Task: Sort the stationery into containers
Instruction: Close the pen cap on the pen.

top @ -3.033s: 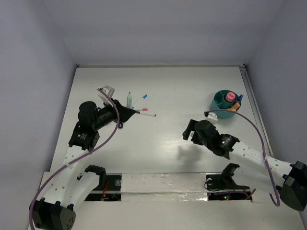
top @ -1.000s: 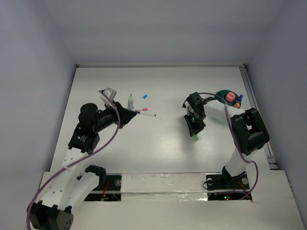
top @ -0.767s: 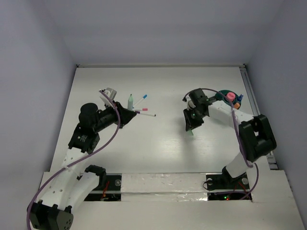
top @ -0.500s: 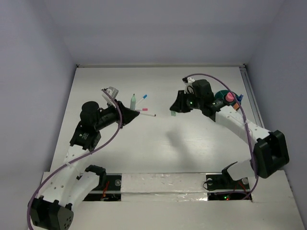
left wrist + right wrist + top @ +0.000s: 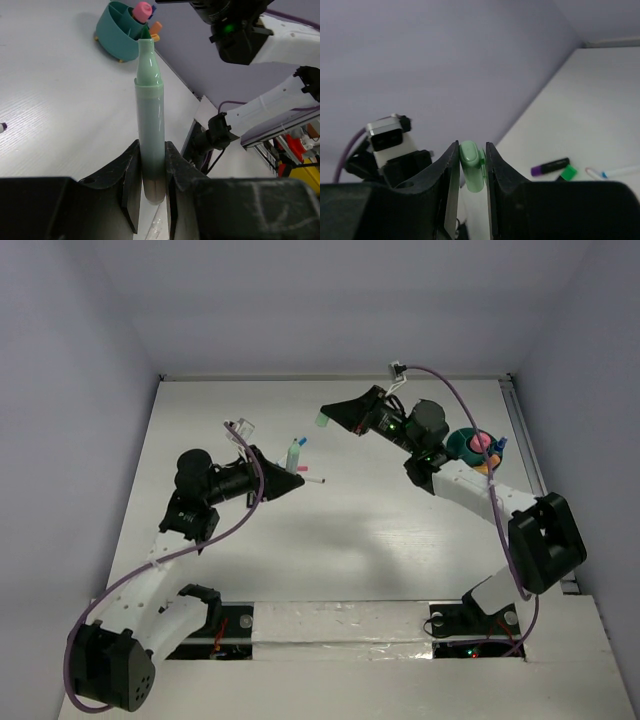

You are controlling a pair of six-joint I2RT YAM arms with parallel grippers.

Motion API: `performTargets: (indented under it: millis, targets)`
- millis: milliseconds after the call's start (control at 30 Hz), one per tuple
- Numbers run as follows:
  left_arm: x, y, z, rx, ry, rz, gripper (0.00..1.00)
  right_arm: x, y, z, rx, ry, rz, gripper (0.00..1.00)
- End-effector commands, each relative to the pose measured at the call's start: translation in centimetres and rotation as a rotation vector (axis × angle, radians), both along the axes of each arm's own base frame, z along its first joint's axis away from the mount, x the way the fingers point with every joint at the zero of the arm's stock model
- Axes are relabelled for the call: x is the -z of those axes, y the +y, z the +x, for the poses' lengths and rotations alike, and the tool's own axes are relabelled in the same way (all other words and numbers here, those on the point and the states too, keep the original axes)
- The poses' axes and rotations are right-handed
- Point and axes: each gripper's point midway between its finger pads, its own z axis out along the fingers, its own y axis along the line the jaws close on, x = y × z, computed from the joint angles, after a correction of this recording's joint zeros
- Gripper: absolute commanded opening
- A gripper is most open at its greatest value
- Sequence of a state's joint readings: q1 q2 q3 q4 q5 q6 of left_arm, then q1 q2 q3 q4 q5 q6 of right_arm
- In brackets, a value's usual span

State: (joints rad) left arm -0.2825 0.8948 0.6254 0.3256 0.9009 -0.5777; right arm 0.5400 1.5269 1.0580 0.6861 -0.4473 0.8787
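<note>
My left gripper is shut on a pale green pen, which points up and has a bare tip. My right gripper hovers just above and to the right of that tip, shut on a small pale green cap. The teal holder stands at the far right with a pink-topped piece and an orange piece in it. A blue-capped marker and a pink-capped marker lie on the table below the pen.
In the right wrist view a black marker with a purple cap, a dark marker with a green cap and a thin marker lie on the white table. The side walls stand close on both sides. The right arm spans the middle right.
The right arm has swung from mid-table up and left, carrying the green cap toward the pen. The left gripper has tilted the pen toward it.
</note>
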Motion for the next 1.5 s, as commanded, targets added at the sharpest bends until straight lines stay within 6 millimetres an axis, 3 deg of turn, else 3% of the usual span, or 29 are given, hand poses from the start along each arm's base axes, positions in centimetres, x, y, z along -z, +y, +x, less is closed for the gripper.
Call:
performTargets:
  millis: [0, 500, 1033, 1467]
  targets:
    - [-2.9, -0.7, -1.3, 0.088, -0.103, -0.079, 0.00, -5.8, 0.0, -2.2, -0.085, -0.136, 0.217, 0.00]
    - [-2.9, -1.1, -1.7, 0.135, -0.093, -0.113, 0.00, -6.3, 3.6, -5.4, -0.284, -0.165, 0.303, 0.00]
    - [-2.6, -1.0, -1.7, 0.134, -0.088, -0.102, 0.00, -7.5, 3.8, -6.4, -0.344, -0.210, 0.321, 0.00]
    - [-2.7, -1.0, -1.6, 0.132, -0.091, -0.101, 0.00, -5.6, 4.3, -6.8, -0.389, -0.189, 0.256, 0.00]
